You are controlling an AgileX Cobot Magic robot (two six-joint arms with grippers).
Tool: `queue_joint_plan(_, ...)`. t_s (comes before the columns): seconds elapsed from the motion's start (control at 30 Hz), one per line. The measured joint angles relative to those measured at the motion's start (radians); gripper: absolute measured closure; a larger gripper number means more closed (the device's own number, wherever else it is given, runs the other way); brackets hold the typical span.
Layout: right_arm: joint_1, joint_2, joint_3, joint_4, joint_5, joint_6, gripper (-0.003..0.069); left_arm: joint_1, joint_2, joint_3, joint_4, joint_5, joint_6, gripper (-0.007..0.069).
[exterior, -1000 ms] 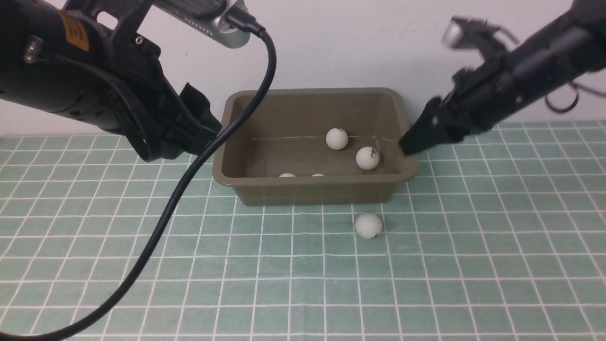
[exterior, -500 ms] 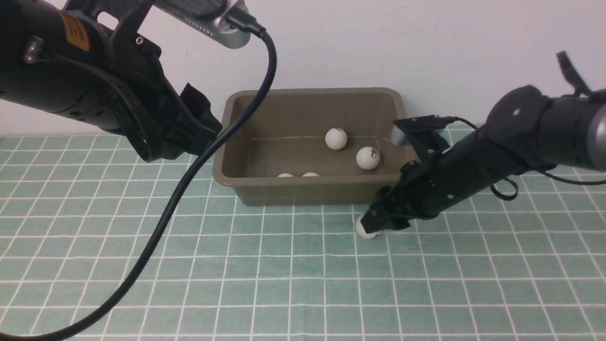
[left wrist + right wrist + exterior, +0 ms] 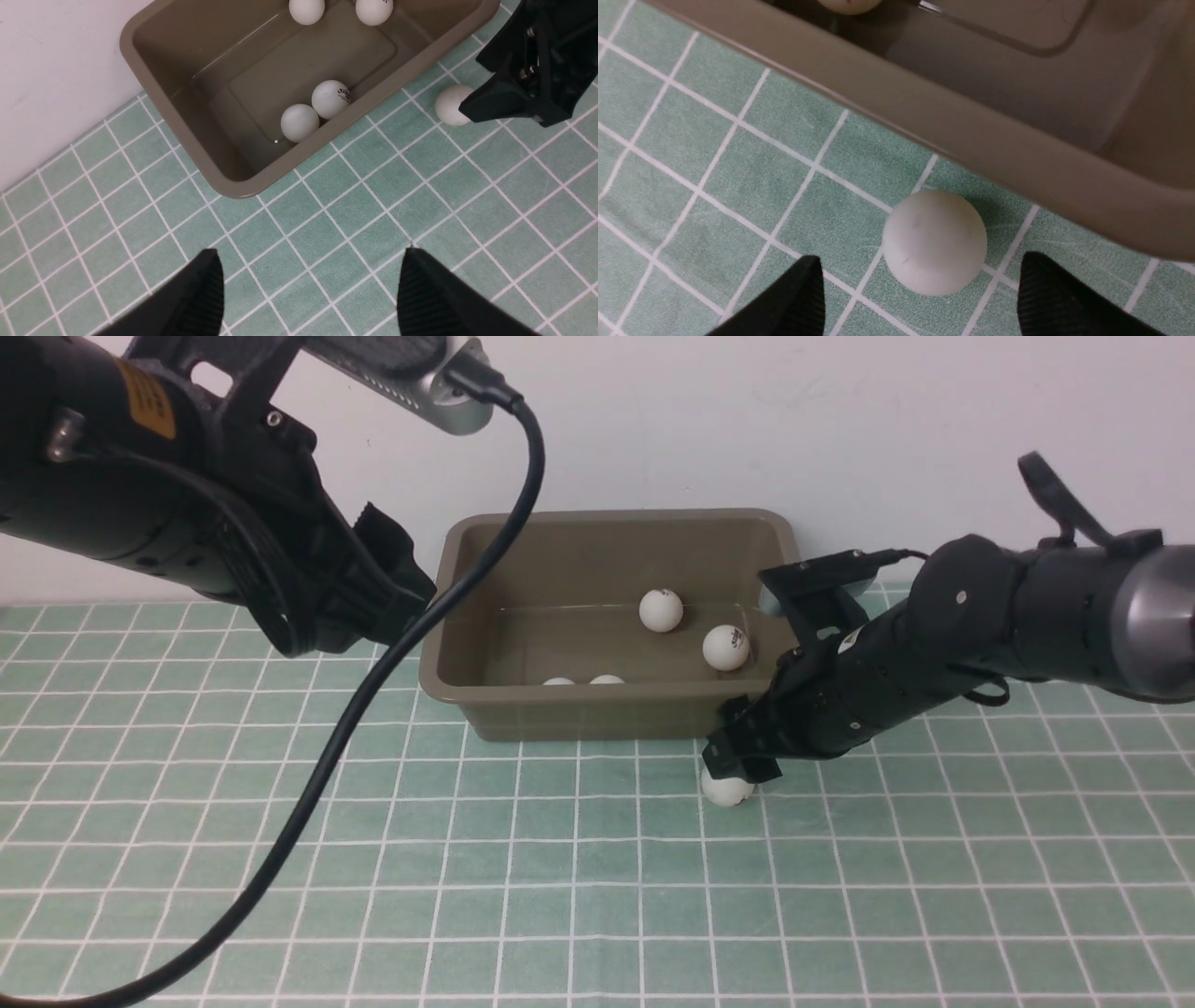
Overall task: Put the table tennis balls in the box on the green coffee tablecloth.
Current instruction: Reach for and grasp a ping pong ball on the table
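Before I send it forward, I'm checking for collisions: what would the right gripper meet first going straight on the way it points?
The right gripper would first meet the lone table tennis ball on the green cloth, lined up between its open jaws; the box probably lies just beyond.

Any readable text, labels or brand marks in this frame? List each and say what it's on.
No text is legible.
The orange sticker on the left arm: print too blurred to read.
Dark prints on several table tennis balls in the box: too small to read.
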Motion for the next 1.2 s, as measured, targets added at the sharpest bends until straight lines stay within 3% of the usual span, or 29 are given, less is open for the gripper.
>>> queue_joint_plan(0.67, 0.0, 0.097, 0.0, -0.013, -0.04, -0.005, 0.0158, 0.0, 0.0, 0.0, 0.0, 0.0, 0.0, 0.0178)
queue_joint_plan(0.93, 0.0, 0.133, 0.0, 0.106, -0.058, -0.114, 0.0159, 0.0, 0.0, 0.0, 0.0, 0.0, -0.001, 0.0178)
queue_joint_plan(1.07, 0.0, 0.146, -0.001, 0.137, -0.081, -0.137, 0.019, 0.0, 0.0, 0.0, 0.0, 0.0, -0.001, 0.0178)
queue_joint_plan(1.2, 0.0, 0.149, -0.001, 0.13, -0.105, -0.144, 0.0302, 0.0, 0.0, 0.0, 0.0, 0.0, -0.002, 0.0178)
